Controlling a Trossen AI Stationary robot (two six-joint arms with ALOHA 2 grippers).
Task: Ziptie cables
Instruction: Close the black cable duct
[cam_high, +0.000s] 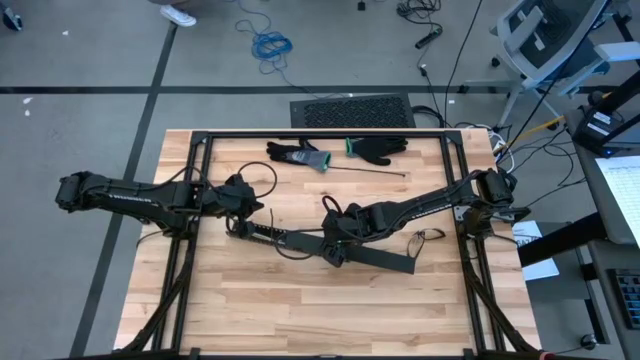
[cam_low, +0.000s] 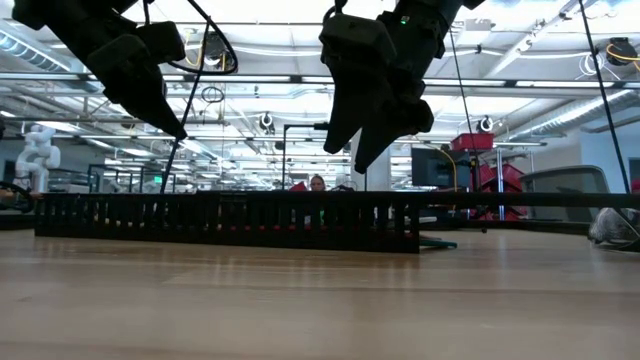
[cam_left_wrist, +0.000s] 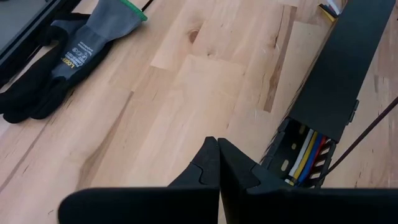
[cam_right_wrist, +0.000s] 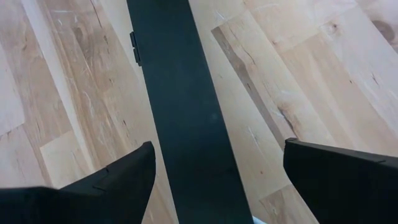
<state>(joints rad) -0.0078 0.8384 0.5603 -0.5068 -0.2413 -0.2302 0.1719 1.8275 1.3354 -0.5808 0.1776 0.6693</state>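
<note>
We see the cables (cam_left_wrist: 306, 155), a bundle of thin white, yellow, blue and red wires, lying inside the open end of the long black slotted plastic duct (cam_high: 330, 243) on the pale wooden table (cam_high: 300, 300). The left gripper (cam_left_wrist: 217, 163) hovers just beside that end, its fingers pressed together on nothing. The right gripper (cam_right_wrist: 214, 167) hangs above the duct's flat black lid, fingers spread wide on either side. Two dark work gloves (cam_high: 335, 152) lie near the table's far edge

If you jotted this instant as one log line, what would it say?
left gripper: jaws shut, empty, above wooden table | right gripper: jaws open, over long black plastic duct | coloured wires: inside duct, untied
</note>
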